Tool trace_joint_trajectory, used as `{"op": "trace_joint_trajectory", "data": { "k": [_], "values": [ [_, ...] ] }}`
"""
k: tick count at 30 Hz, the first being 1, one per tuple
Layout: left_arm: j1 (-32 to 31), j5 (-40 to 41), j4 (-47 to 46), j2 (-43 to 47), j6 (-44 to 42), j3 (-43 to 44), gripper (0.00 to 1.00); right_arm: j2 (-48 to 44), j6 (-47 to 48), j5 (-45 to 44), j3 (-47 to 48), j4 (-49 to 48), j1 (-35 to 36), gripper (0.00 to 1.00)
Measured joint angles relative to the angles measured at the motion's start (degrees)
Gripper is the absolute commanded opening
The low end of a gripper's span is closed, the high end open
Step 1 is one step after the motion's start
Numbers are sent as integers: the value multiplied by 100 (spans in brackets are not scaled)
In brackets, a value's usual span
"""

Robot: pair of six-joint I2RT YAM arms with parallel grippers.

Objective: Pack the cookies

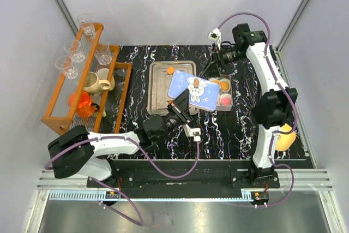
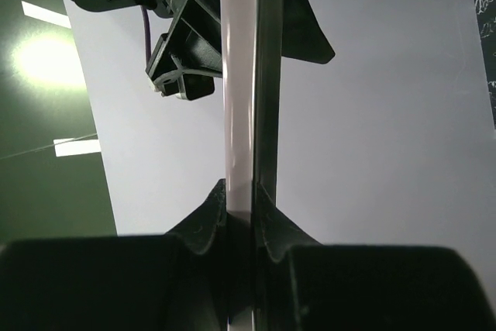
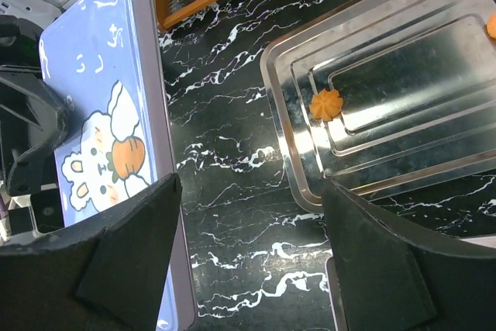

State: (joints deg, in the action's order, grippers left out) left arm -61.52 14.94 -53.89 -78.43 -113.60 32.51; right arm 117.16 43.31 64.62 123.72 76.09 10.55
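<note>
My left gripper is shut on the near edge of a blue lid with a rabbit-and-carrot picture and holds it tilted above the table. In the left wrist view the lid's edge stands clamped between the jaws of the left gripper. An open tin to the lid's right holds an orange cookie and a pink cookie. An orange cookie lies on the metal tray. My right gripper is open and empty. Below it are the lid, the tray and an orange flower-shaped cookie.
A wooden rack with glasses, cups and an orange mug stands at the left. A large yellow-orange lump sits by the right arm. Another orange cookie shows at the right edge of the right wrist view.
</note>
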Motion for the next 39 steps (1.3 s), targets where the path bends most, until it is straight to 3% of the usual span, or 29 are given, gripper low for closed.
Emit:
{"op": "trace_joint_trajectory", "data": {
  "k": [14, 30, 39],
  "values": [
    [-37, -173, -256, -131, -48, -216, 0, -203, 131, -52, -487, -133, 42, 81],
    [-109, -120, -494, -24, -61, -396, 0, -411, -1851, -695, -492, -356, 142, 82],
    [-114, -68, -498, 31, -57, -396, 0, -466, -1812, -511, -494, -170, 144, 82]
  ]
}}
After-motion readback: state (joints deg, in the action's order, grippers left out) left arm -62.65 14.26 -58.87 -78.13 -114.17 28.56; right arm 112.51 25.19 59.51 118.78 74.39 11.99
